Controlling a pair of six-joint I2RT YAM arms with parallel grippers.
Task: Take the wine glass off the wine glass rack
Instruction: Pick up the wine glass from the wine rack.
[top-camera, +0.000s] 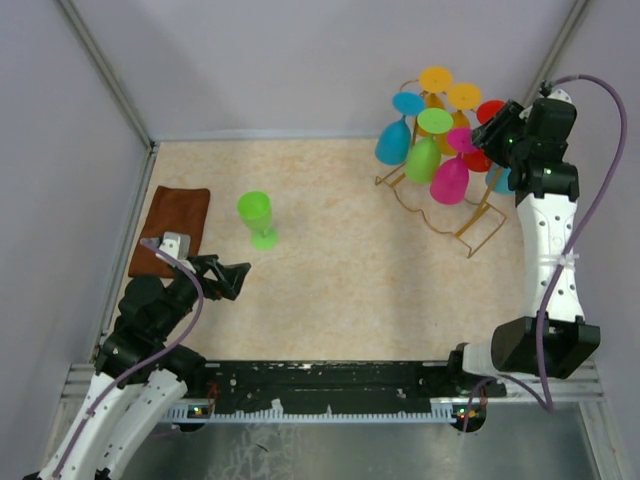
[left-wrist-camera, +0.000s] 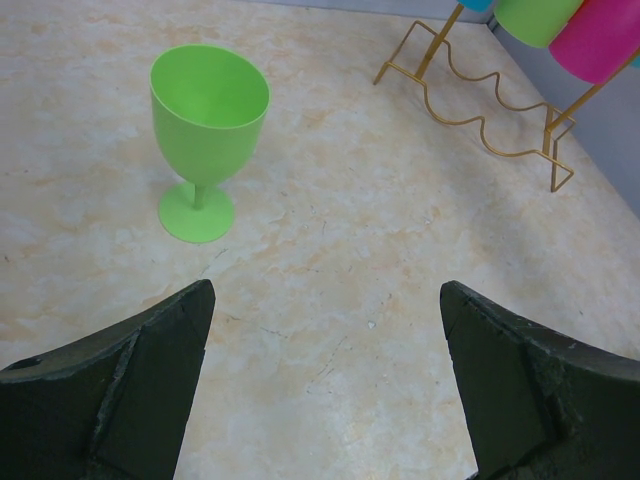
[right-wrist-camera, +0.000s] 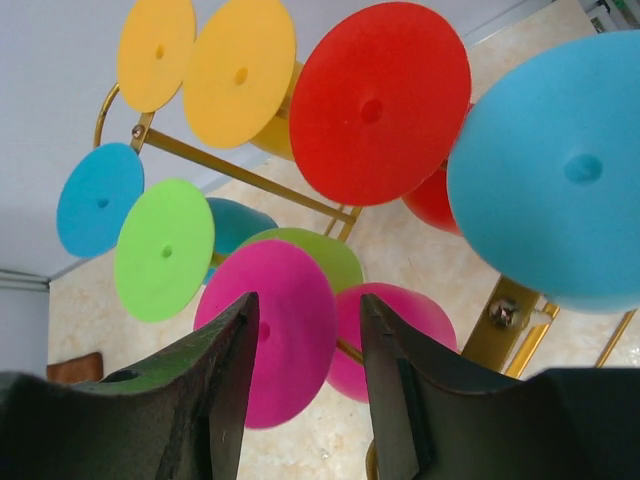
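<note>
At the table's (top-camera: 330, 290) far right, the right arm's jaws stand part-open just before the foot of a magenta wine glass (right-wrist-camera: 295, 340) on the golden wine glass rack (right-wrist-camera: 515, 325); the left arm's jaws gape wide near an upright green glass (left-wrist-camera: 208, 120)

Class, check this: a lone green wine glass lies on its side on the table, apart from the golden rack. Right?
No. The green wine glass stands upright on its foot, as the left wrist view shows; it is apart from the golden rack.
</note>
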